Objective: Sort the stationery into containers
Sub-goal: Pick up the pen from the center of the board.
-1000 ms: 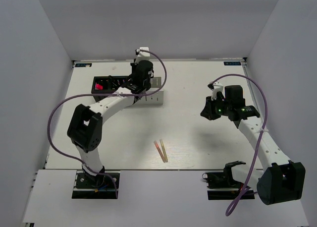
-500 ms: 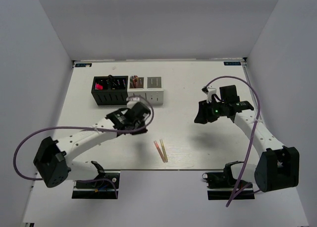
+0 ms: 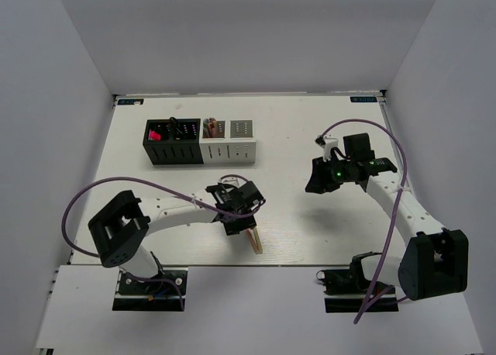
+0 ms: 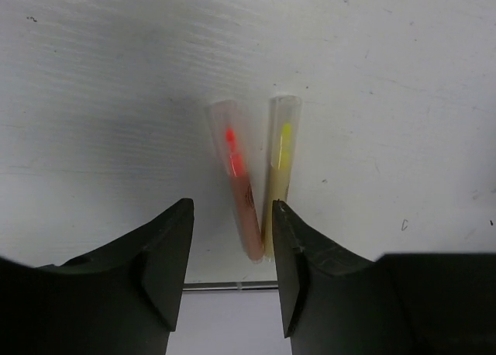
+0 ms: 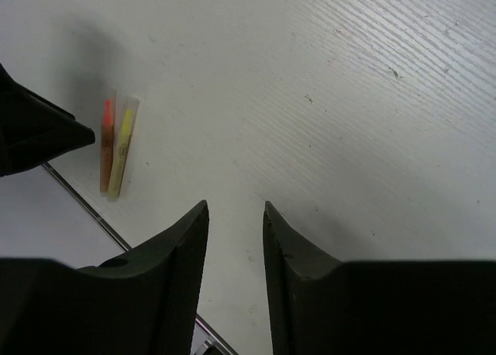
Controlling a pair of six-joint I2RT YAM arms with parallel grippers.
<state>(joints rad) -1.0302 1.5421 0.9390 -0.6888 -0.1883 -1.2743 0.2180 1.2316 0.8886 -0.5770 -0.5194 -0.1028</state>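
Note:
Two thin sticks lie side by side near the table's front edge, one orange-pink [image 4: 240, 192] and one yellow [image 4: 279, 165]; the pair [image 3: 254, 240] also shows from above and in the right wrist view [image 5: 115, 147]. My left gripper [image 3: 242, 215] [image 4: 232, 215] hovers open just over their far ends, with nothing held. The orange-pink stick's end sits in the gap and the yellow one lies by the right finger. My right gripper [image 3: 316, 181] [image 5: 235, 209] hangs open over bare table, empty. The black container [image 3: 172, 150] and light grey container [image 3: 230, 150] stand at the back.
A pink item [image 3: 155, 136] and dark handles [image 3: 177, 126] stick out of the black container. Something brownish [image 3: 211, 128] stands in the grey container's left compartment. The table's front edge [image 3: 256, 265] runs right in front of the sticks. White walls enclose the table.
My left arm swung from the containers down to the sticks at the front edge and its jaws opened. My right gripper opened and shifted slightly left.

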